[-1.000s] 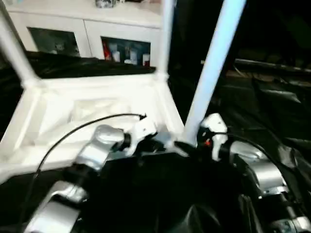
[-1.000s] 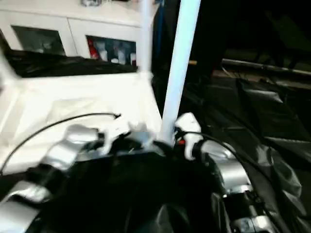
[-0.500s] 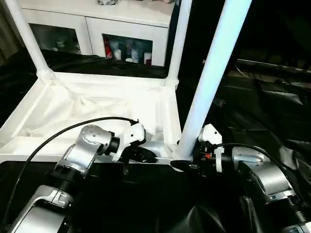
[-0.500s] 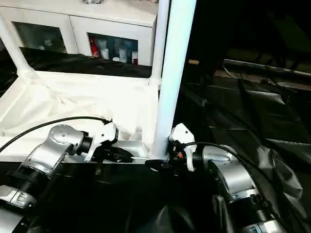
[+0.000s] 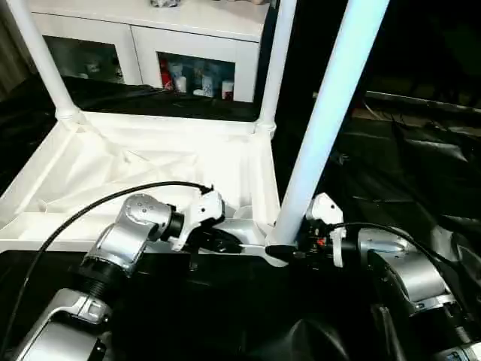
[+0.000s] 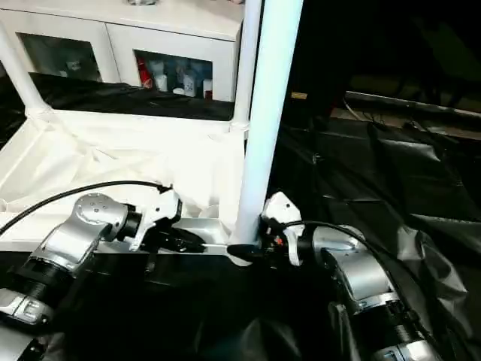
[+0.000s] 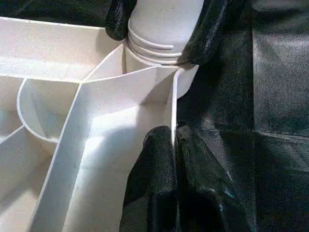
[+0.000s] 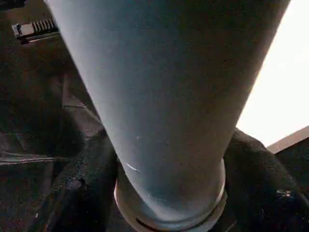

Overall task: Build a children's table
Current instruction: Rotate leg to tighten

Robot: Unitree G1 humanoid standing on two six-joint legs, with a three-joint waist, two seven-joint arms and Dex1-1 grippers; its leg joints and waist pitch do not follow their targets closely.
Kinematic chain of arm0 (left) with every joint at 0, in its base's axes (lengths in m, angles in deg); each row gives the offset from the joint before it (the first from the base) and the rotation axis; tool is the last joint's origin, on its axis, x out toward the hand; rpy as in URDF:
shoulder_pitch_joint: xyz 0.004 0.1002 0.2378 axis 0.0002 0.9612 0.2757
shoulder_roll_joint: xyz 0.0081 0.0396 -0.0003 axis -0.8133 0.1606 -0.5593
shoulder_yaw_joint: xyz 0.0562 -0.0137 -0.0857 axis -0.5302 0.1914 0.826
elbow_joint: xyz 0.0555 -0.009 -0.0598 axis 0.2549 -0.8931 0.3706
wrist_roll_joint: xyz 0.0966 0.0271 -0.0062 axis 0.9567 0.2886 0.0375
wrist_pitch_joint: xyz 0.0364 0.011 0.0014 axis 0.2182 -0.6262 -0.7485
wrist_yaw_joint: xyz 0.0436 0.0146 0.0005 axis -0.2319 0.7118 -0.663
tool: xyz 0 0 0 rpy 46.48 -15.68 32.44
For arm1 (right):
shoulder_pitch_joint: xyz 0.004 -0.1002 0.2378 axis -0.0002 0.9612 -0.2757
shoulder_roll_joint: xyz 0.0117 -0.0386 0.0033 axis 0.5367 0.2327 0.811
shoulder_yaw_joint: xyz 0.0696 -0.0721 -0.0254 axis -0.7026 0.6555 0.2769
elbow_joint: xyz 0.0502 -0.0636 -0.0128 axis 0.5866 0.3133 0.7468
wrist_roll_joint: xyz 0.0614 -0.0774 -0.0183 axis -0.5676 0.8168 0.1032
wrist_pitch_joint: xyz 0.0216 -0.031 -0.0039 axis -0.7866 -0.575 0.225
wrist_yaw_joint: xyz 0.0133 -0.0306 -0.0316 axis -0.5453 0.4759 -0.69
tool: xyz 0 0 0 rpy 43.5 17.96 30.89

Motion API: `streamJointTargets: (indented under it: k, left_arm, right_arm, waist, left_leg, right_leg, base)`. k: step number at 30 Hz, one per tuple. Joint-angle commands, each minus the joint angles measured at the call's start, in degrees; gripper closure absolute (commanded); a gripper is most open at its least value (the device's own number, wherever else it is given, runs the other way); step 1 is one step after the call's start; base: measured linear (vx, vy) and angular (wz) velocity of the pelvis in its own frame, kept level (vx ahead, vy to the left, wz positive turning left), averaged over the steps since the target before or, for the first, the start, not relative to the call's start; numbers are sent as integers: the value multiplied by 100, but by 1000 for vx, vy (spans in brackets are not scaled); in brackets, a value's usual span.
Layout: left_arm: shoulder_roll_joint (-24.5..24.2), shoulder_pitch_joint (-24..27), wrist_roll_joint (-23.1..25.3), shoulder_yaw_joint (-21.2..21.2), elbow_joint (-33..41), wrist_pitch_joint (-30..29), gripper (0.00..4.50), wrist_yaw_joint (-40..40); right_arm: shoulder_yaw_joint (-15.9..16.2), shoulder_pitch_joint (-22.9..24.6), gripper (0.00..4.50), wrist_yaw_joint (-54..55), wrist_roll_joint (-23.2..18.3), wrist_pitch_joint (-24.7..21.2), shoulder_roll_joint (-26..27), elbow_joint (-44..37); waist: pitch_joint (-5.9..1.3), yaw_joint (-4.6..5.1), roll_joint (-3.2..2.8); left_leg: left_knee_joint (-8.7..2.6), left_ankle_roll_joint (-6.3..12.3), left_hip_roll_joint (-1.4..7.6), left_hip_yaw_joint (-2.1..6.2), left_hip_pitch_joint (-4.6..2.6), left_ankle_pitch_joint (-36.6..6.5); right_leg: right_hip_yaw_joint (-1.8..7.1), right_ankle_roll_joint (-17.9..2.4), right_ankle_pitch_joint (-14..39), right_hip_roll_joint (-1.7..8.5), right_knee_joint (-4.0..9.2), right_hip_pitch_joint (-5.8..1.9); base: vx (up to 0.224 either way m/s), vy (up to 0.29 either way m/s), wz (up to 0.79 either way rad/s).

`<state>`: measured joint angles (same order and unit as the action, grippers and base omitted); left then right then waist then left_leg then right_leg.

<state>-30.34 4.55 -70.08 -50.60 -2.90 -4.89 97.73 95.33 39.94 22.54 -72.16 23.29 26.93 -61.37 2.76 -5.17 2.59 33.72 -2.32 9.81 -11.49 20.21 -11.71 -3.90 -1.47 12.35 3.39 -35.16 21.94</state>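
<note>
- Since half a second ago we note little movement: the near leg (image 5: 323, 128) and both arms hold almost the same places, and the blur of a second ago has settled into a steady view.
- The tabletop (image 5: 150, 162) lies upside down on black sheeting (image 6: 391, 173), ribbed underside up, in front of a white cabinet (image 5: 188, 45).
- Two legs stand upright in the far corner sockets: far left leg (image 5: 41, 64) and far right leg (image 5: 274, 64).
- The near leg stands in the near right socket (image 7: 161, 60); thread rings remain exposed above the socket rim, so we judge it not fully seated.
- Our right gripper (image 5: 289, 250) is clenched round the base of that leg, a black finger on each side.
- Our left gripper (image 7: 175, 186) is pinched on the tabletop's edge wall beside that corner, steadying it.
- We judge three legs placed; seating this one remains, and the near left corner shows no leg.
</note>
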Motion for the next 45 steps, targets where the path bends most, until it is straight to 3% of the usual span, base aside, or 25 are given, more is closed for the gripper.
streamJointTargets:
  k: [1, 5, 6, 7, 8, 9, 11, 13, 18, 21, 22, 23, 25, 28, 32, 36, 42, 45]
  left_arm:
    - [204, 102, -125, -165, 32, -9, 450, 46]
    - [339, 79, 37, -186, -93, 36, 450, -319]
    - [457, 36, 188, -201, -230, 58, 450, -665]
    - [615, -31, 360, -216, -403, 15, 450, -1099]
    - [615, -31, 360, -216, -403, 15, 450, -1099]
    - [902, -111, 492, -234, -583, -104, 450, -1601]
    - [1170, -167, 550, -254, -696, -233, 450, -1954]
    - [1440, -215, 591, -292, -787, -340, 450, -2235]
    - [1899, -322, 661, -362, -956, -414, 450, -2612]
    - [2234, -391, 735, -469, -1123, -254, 450, -2718]
    - [2228, -376, 769, -474, -1139, -248, 450, -2723]
    - [2224, -372, 779, -474, -1142, -250, 450, -2728]
    - [2160, -355, 810, -472, -1150, -222, 450, -2712]
    - [2028, -344, 736, -429, -1115, -50, 450, -2478]
    - [1782, -285, 558, -368, -960, 126, 450, -1949]
    - [1440, -167, 349, -368, -719, 271, 450, -1268]
    - [983, -57, 169, -322, -426, 259, 450, -585]
    - [594, 36, 122, -315, -258, 279, 450, -169]
  right_arm:
    - [33, 47, 178, 126, -48, -19, 107, -28]
    - [-48, 28, 178, 555, 78, 50, 271, 129]
    - [-128, -37, 178, 1006, 224, 109, 431, 339]
    - [-253, -132, 178, 1538, 342, 124, 637, 598]
    - [-253, -132, 178, 1538, 342, 124, 637, 598]
    - [-539, -272, 178, 2357, 339, 42, 1019, 854]
    - [-806, -395, 178, 3078, 301, -70, 1366, 1029]
    - [-995, -503, 178, 3685, 289, -223, 1662, 1170]
    - [-920, -614, 178, 4147, 445, -195, 1964, 1342]
    - [-750, -645, 178, 4066, 563, 105, 2165, 1335]
    - [-856, -637, 123, 3966, 409, 102, 2215, 1269]
    - [-879, -635, 109, 3947, 371, 100, 2223, 1249]
    - [-922, -614, 109, 3824, 244, 51, 2173, 1143]
    - [-939, -646, 65, 3700, 288, 33, 1936, 1153]
    - [-725, -566, 62, 2739, 230, -8, 1390, 904]
    - [-514, -395, 62, 1834, 283, 245, 787, 557]
    - [-395, -215, 62, 638, -153, -46, 159, 10]
    - [-231, -64, 62, -121, -333, -203, -261, -294]
  waist:
    - [-306, -12, 24]
    - [-284, 2, 27]
    - [-279, 3, 30]
    - [-265, 23, 23]
    - [-255, 36, 27]
    - [-268, 38, 42]
    - [-248, 51, 25]
    - [-271, 59, 30]
    - [-274, 44, 18]
    - [-283, 17, -17]
    - [-287, 14, 4]
    - [-293, 13, -2]
    - [-301, 9, -30]
    - [-301, -2, -26]
    - [-306, -32, -7]
    - [-313, -69, -5]
    - [-285, -68, -14]
    - [-287, -83, -10]
  left_leg:
    - [-375, 387, 446, 198, -49, -463]
    - [-386, 324, 446, 201, -59, -595]
    - [-390, 265, 440, 205, -55, -676]
    - [-404, 182, 453, 209, -73, -745]
    - [-410, 77, 433, 213, -98, -964]
    - [-419, 29, 439, 234, -68, -944]
    - [-441, -21, 447, 233, -97, -1016]
    - [-440, -115, 444, 249, -99, -1004]
    - [-429, -20, 423, 224, -79, -912]
    - [-420, 19, 419, 220, -90, -890]
    - [-423, 74, 416, 221, -81, -868]
    - [-425, 98, 419, 227, -68, -843]
    - [-420, 142, 426, 222, -79, -821]
    - [-426, 165, 434, 222, -71, -822]
    - [-406, 278, 425, 217, -50, -737]
    - [-389, 431, 429, 209, -20, -552]
    - [-405, 423, 447, 212, -44, -750]
    - [-408, 440, 463, 216, -42, -744]
  right_leg:
    - [365, -1402, 265, 629, 343, -258]
    - [371, -1355, 562, 637, 387, -236]
    - [372, -1308, 763, 642, 405, -247]
    - [373, -1275, 957, 641, 430, -212]
    - [367, -1215, 1356, 640, 480, -205]
    - [370, -1132, 1473, 664, 480, -243]
    - [372, -1077, 1597, 641, 501, -182]
    - [377, -1037, 1613, 661, 497, -196]
    - [393, -958, 1363, 643, 501, -197]
    - [392, -970, 1220, 648, 507, -201]
    - [391, -979, 1142, 638, 492, -211]
    - [391, -984, 1109, 646, 480, -223]
    - [388, -1010, 1018, 643, 480, -209]
    - [380, -1032, 1001, 642, 476, -221]
    - [375, -1075, 853, 650, 460, -250]
    - [379, -1078, 592, 651, 421, -264]
    - [369, -1074, 1077, 643, 471, -223]
    - [372, -1081, 1020, 639, 453, -233]
  base:
    - [0, 0, 0]
    - [0, 0, 0]
    - [0, 0, 0]
    - [0, 0, 0]
    - [0, 0, 0]
    - [0, 0, 0]
    - [0, 0, 0]
    - [0, 0, 0]
    - [0, 0, 0]
    - [0, 0, 0]
    - [0, 0, 0]
    - [0, 0, 0]
    - [0, 0, 0]
    - [0, 0, 0]
    - [0, 0, 0]
    - [0, 0, 0]
    - [0, 0, 0]
    - [0, 0, 0]
